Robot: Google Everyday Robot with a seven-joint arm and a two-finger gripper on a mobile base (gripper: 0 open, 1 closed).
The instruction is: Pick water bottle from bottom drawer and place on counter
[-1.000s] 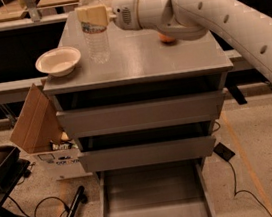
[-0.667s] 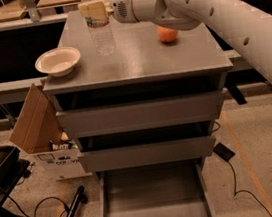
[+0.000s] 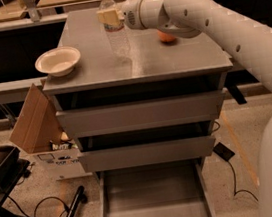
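The fingers [image 3: 104,17] are clamped on the water bottle [image 3: 118,41] near its shoulder, keeping it upright, likely so it lands on its base. The gripper [image 3: 109,17] hangs right of and behind the bowl [image 3: 58,61], over the counter [image 3: 180,61]. Whether the bottle's base touches the counter is unclear. The bottom drawer [image 3: 154,201], far below the bowl, stands open.

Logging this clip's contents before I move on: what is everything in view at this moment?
water bottle: one, clear, white cap, upright, counter's back
bowl: one, white, counter's left
orange: one, orange, counter's back right
counter: one, grey, cabinet top
upper drawers: two, grey, below counter
bottom drawer: one, grey, pulled open
cardboard box: one, brown, floor left of cabinet
cables: several, black, floor
arm: one, white, from the right
gripper: one, white and tan, at bottle's upper part
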